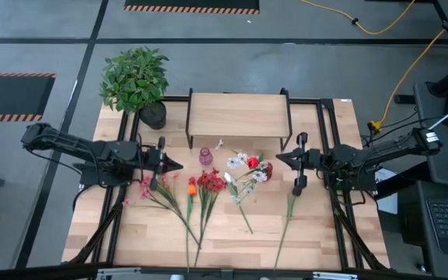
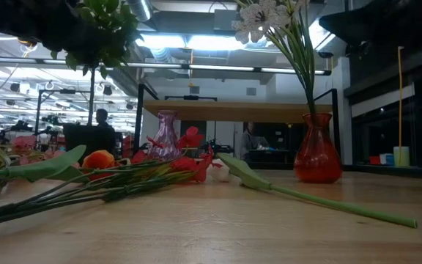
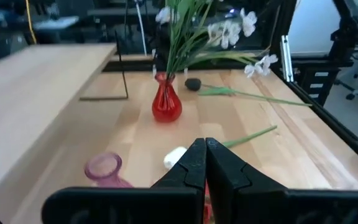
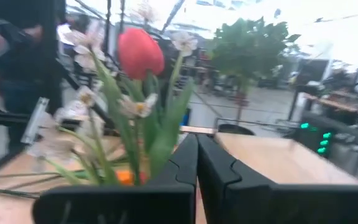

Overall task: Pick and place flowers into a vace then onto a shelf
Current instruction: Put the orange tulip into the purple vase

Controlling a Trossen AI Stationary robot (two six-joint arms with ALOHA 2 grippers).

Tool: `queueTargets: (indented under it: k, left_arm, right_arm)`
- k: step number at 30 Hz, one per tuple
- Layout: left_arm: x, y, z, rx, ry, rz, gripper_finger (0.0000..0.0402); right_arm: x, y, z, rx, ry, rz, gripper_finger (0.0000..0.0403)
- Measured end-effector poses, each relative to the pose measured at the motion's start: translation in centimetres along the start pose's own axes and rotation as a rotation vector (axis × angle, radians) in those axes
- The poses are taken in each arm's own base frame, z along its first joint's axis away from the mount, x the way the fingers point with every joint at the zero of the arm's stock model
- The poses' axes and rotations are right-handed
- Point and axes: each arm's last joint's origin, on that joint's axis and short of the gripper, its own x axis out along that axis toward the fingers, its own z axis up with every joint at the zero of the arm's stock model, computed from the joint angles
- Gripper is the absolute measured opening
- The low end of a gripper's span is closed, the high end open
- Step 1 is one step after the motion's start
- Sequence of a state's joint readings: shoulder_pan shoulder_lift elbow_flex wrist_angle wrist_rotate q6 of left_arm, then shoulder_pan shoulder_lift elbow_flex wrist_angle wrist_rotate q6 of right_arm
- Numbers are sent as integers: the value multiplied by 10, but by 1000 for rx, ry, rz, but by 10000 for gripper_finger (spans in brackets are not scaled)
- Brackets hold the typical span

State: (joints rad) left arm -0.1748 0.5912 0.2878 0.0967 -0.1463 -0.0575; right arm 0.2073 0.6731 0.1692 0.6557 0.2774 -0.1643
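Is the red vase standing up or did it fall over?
Standing up. The red vase sits on its base on the table, neck upward, with white flowers rising straight out of it.

The left tool [image 1: 179, 165] at nine o'clock and the right tool [image 1: 278, 158] at three o'clock face each other, fingers together.

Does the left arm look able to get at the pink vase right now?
Probably yes: the pink vase stands in the open just ahead of the left gripper, nothing between them, though its jaws are shut and must open first.
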Motion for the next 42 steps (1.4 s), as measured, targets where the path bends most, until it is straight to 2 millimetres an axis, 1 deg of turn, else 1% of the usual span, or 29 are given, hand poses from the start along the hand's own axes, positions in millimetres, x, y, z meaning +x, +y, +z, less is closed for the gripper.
queueTargets:
  k: [4, 6, 12, 15, 18, 23, 29, 34, 38, 42]
  left_arm:
    - [6, -5, -4, -57, 42, 70, 1]
    - [10, -9, -3, -84, 56, 117, 1]
    - [24, -35, 17, -103, 62, 160, 2]
    - [33, -50, 28, -101, 71, 186, 1]
    - [42, -64, 36, -101, 120, 233, 2]
    - [57, -84, 46, -172, 259, 287, 1]
    - [72, -102, 57, -254, 447, 334, 2]
    - [82, -112, 70, -317, 616, 377, 1]
    - [87, -119, 77, -399, 739, 423, 2]
    - [88, -122, 76, -468, 841, 481, 1]
  right_arm:
    - [0, 1, 0, 24, -3, 43, 3]
    - [0, 1, 0, 25, -2, 44, 3]
    - [0, 1, -1, 30, 6, 46, 11]
    - [0, 2, -6, 39, 52, 52, 11]
    - [-1, 3, -11, 45, 103, 59, 11]
    - [-1, 3, -11, 51, 101, 59, 12]
    - [-1, 3, -12, 53, 115, 64, 12]
    - [-1, 5, -11, 52, 100, 136, 12]
    - [-1, 5, -11, 29, 95, 137, 12]
    - [-1, 5, -11, 2, 93, 139, 12]
